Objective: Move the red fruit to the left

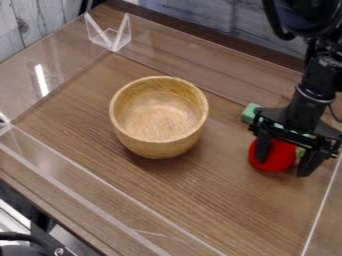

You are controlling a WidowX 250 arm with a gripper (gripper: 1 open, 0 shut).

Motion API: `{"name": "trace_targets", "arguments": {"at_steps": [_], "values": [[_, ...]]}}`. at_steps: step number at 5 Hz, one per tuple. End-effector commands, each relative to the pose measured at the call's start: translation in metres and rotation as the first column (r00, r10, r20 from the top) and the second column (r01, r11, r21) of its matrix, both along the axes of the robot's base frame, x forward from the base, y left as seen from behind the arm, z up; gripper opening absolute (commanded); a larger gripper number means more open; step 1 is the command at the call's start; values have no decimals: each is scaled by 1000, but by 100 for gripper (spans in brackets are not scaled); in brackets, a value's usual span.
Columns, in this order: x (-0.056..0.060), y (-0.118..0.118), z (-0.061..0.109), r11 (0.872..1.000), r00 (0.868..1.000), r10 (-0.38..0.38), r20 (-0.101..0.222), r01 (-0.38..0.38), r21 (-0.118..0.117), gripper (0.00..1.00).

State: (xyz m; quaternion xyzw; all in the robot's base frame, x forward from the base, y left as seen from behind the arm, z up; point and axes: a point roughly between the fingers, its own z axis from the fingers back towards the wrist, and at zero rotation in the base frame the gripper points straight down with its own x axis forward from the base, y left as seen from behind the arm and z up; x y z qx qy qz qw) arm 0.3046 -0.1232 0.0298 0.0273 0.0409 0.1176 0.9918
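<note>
Where clear walls [47, 75] rise, the wooden tabletop [201, 190] shows dark grain.

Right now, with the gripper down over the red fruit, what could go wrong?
1. The gripper is open around the red fruit; the small round fruit could slip or roll out as the jaws close.
2. The wooden bowl sits to the left, so a low move could hit it.
3. The green block lies close behind and may get nudged.

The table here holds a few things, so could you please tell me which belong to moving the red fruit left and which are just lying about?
Part of the job:
- red fruit
- gripper, open around it

Just lying about:
- wooden bowl
- green block
</note>
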Motion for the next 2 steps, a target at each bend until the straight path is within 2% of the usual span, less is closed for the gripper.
{"name": "trace_targets", "arguments": {"at_steps": [1,2], "values": [[11,-6,25,1000,998,13,65,-12,-17,100],[8,-8,18,998,996,63,65,-62,-19,0]]}}
